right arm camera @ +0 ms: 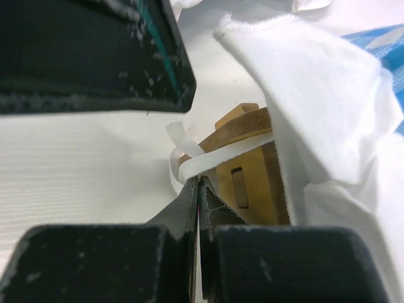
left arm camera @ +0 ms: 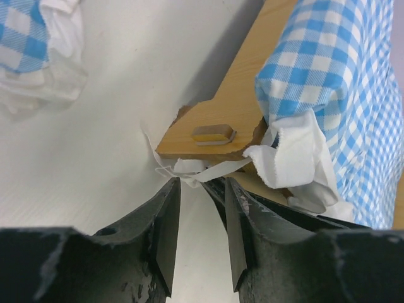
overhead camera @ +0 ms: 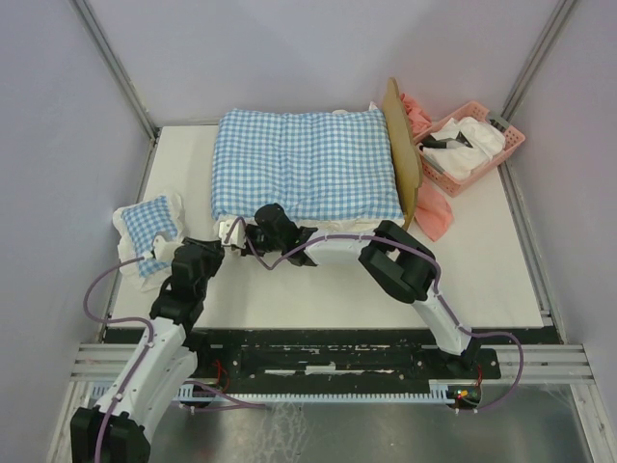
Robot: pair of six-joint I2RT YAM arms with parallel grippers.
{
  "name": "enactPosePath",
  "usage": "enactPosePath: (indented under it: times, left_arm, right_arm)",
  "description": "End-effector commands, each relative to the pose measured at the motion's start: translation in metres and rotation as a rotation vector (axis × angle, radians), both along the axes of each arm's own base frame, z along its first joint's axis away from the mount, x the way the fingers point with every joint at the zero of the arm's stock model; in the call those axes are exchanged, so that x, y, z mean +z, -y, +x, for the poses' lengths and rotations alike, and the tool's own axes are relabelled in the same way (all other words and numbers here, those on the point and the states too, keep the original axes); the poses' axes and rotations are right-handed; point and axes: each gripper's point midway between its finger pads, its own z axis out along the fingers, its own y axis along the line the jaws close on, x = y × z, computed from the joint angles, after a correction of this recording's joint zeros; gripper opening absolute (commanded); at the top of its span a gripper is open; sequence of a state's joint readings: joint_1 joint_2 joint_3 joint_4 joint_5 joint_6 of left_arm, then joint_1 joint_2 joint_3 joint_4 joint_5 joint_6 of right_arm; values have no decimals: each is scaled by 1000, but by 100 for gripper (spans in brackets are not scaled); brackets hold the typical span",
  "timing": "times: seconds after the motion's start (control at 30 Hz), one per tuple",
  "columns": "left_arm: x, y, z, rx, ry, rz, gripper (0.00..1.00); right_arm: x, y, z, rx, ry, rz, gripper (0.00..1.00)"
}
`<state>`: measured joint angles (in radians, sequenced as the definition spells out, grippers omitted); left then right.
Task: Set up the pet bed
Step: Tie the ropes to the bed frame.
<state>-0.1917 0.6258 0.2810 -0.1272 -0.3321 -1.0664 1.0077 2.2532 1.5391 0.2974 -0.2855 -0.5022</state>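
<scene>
The pet bed (overhead camera: 406,154) stands mid-table with its wavy headboard on the right. The blue-and-white checked cushion (overhead camera: 307,164) covers it. Both grippers meet at the bed's near left corner. My left gripper (overhead camera: 234,232) is open; in its wrist view the fingertips (left arm camera: 172,189) straddle thin white tie ribbon (left arm camera: 189,169) just below the light-wood frame corner (left arm camera: 218,120). My right gripper (overhead camera: 266,224) is shut, its tips (right arm camera: 197,184) pinching a white tie ribbon (right arm camera: 221,155) that wraps round the wooden corner post (right arm camera: 249,170). The white frill (right arm camera: 315,126) hangs beside it.
A small checked pillow (overhead camera: 149,227) lies at the left table edge. A pink plastic basket (overhead camera: 472,145) with white and dark items stands at the back right. A pink cloth (overhead camera: 434,214) hangs behind the headboard. Purple walls close in on both sides.
</scene>
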Motion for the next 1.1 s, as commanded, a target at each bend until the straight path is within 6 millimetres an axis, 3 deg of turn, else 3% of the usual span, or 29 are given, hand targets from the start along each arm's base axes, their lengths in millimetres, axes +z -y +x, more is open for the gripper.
enactPosePath:
  times: [0.0, 0.13, 0.3, 0.67, 1.07]
  left_arm:
    - [-3, -14, -3, 170, 6, -127, 43]
    - [5, -4, 10, 151, 37, -198, 49]
    - [-2, 9, 21, 136, 18, -296, 51]
    - [-8, -2, 35, 186, 33, -291, 52]
    - [-22, -4, 39, 219, 6, -321, 44]
  right_arm:
    - [25, -10, 2, 20, 26, 50, 2]
    - [28, -10, 2, 22, 34, 51, 2]
    - [30, -11, 2, 24, 33, 55, 2]
    - [31, -12, 1, 29, 32, 60, 2]
    - [32, -11, 1, 27, 38, 66, 2]
